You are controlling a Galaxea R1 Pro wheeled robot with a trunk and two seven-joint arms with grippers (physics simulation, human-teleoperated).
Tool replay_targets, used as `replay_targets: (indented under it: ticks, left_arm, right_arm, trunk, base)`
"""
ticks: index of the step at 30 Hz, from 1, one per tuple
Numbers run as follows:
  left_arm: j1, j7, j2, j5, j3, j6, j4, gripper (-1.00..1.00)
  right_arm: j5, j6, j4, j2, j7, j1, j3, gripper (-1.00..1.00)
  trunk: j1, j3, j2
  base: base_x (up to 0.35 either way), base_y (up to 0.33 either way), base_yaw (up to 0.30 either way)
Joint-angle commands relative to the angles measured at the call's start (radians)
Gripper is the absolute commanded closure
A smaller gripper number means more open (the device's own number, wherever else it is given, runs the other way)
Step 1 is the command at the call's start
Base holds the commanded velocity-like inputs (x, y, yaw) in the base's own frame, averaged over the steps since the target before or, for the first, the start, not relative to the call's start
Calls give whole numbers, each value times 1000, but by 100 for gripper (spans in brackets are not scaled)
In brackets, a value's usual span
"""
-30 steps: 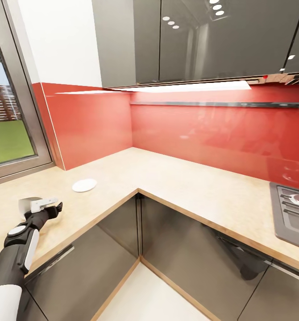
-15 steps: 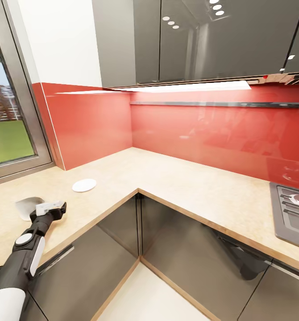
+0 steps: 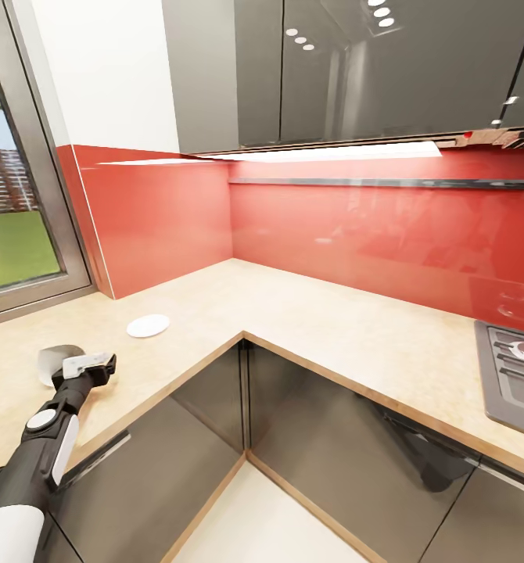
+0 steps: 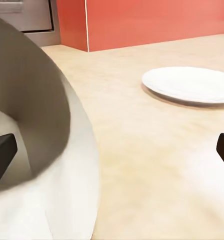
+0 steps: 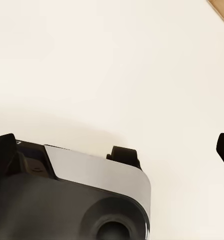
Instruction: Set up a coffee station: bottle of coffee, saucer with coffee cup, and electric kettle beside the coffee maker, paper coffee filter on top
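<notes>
A grey coffee cup point(image 3: 56, 362) stands on the beige countertop point(image 3: 309, 320) at the left, just behind my left gripper point(image 3: 87, 364). In the left wrist view the cup point(image 4: 36, 150) looms large beside one finger, and the jaws stand wide apart, open, with bare counter between them. The white saucer point(image 3: 148, 324) lies flat on the counter a short way beyond the cup, also seen as the saucer point(image 4: 189, 84) ahead of the fingers. My right gripper point(image 5: 112, 147) hangs open over the pale floor, above part of my own base point(image 5: 71, 200).
The counter turns an inner corner under a red backsplash point(image 3: 356, 234) and dark wall cabinets point(image 3: 332, 70). A gas hob point(image 3: 516, 375) sits at the far right. A window point(image 3: 12, 227) borders the left end. Glossy base cabinets point(image 3: 215, 446) stand below.
My left arm dropped lower and reached slightly further right. The cup, which looked tilted beside the gripper, now stands more upright on the counter.
</notes>
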Motion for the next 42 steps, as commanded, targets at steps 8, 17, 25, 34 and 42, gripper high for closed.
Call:
replay_targets:
  ticks: [8,17,25,34,42]
  left_arm:
    - [-1,-7,-1,-2,3,4,12,-100]
    - [-1,-6,-1,-2,2,4,21,-100]
    - [-1,-6,1,-2,2,3,22,-100]
    - [-1,-6,1,-2,2,3,22,-100]
    - [-1,-6,1,-4,2,4,22,-100]
  right_arm:
    - [0,-3,0,0,0,-1,2,-100]
    - [0,-3,0,0,1,-1,2,-100]
    - [0,-3,0,0,0,-1,2,-100]
    - [0,-3,0,0,0,-1,2,-100]
    - [0,-3,0,0,0,-1,2,-100]
  trunk:
    - [0,-1,-1]
    - [0,-1,-1]
    - [0,-1,-1]
    - [0,-1,-1]
    - [0,-1,-1]
  base:
    - [10,9,0]
    - [41,39,0]
    - [45,43,0]
    - [3,2,0]
    - [0,0,0]
